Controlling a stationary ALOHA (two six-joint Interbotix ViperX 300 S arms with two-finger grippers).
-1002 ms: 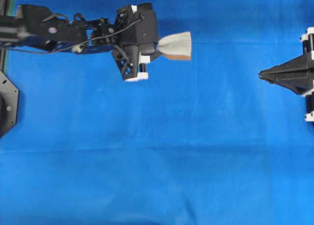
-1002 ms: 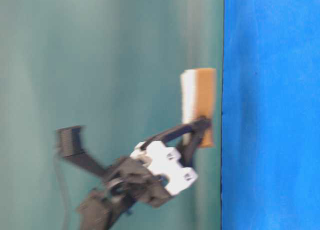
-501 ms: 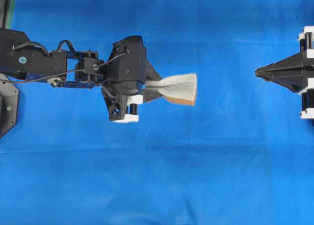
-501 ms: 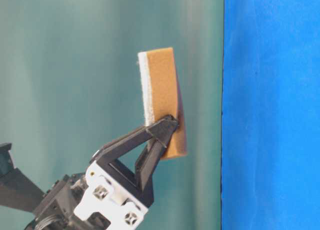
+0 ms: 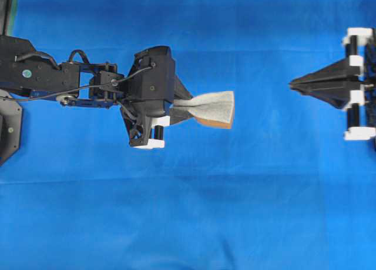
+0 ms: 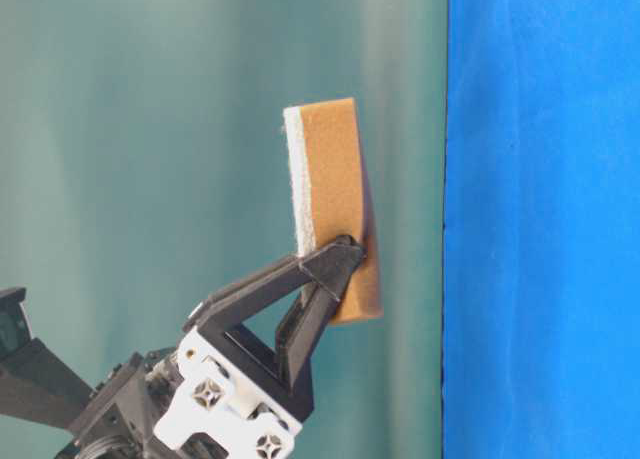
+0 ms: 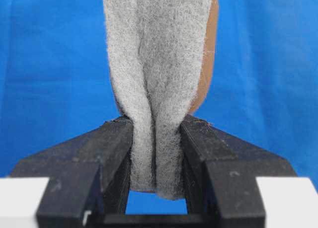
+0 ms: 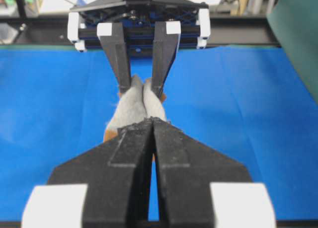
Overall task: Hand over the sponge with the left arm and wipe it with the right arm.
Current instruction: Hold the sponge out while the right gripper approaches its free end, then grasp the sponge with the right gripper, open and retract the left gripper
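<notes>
The small soft grey-white sponge with the orange-brown underside [image 5: 212,107] is pinched at its near end by the black untaped left gripper [image 7: 156,138], so the pad is squeezed into a crease and held up clear of the blue cloth [image 5: 188,211]. Well apart across the cloth, the black right gripper [image 5: 294,83] is pressed together, holding nothing, tip aimed at the sponge. No writing can be read. The right arm is cut off at the overhead frame's edge.

Left arm [image 5: 64,85] stretched level, its hand [image 5: 187,104] clamped, right hand [image 5: 294,83] closed, pointing toward it
</notes>
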